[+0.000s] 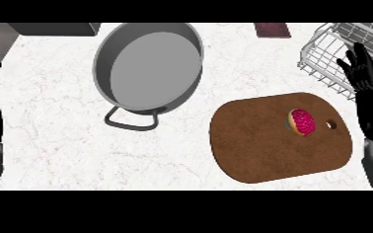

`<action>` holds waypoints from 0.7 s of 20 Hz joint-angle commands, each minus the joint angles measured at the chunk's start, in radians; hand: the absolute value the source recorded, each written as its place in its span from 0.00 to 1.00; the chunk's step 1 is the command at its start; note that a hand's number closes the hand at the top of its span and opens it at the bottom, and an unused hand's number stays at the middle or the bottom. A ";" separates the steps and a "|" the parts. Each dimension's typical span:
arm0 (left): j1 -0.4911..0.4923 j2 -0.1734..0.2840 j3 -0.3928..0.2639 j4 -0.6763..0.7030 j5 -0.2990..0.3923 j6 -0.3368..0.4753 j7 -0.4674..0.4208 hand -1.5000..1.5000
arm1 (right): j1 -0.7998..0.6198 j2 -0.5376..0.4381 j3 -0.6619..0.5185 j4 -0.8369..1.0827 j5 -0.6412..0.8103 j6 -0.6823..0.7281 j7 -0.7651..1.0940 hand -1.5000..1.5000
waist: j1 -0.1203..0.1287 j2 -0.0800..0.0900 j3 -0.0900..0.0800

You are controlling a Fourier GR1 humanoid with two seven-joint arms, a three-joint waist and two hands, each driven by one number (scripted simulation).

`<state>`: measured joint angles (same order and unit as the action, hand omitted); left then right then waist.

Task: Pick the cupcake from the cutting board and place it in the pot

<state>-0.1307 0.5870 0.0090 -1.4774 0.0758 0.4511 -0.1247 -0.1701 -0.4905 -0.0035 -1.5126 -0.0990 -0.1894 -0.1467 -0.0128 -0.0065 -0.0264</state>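
My right hand (359, 74) at right edge, fingers straight, holding nothing.
Cupcake (302, 122) lies on cutting board (270, 148), lower right, near its hole. Pot (148, 64) upper left of centre, well apart.

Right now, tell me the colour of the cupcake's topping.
Bright pink-red on the cupcake, lying on the brown cutting board; head view.

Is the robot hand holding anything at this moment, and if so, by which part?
Nothing is held. The right robot hand is open beside the wire rack, and the cupcake lies untouched on the cutting board.
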 commanded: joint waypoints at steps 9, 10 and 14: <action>0.124 -0.055 -0.093 0.155 0.047 -0.104 0.236 0.50 | 0.034 0.012 -0.181 0.094 0.253 -0.550 0.307 0.00 | -0.055 0.015 0.015; 0.100 -0.054 -0.100 0.161 0.055 -0.121 0.266 0.50 | 0.035 0.050 -0.153 0.103 0.310 -0.620 0.322 0.00 | -0.038 0.019 0.018; 0.074 -0.077 -0.147 0.141 0.039 -0.125 0.344 0.50 | 0.084 0.193 0.019 0.016 0.554 -0.810 0.448 0.00 | -0.007 0.004 0.020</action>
<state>-0.0527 0.5397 -0.0975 -1.3384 0.1195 0.3317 0.1550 -0.1185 -0.3839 -0.0617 -1.4629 0.2660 -0.8105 0.2069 -0.0321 0.0044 -0.0083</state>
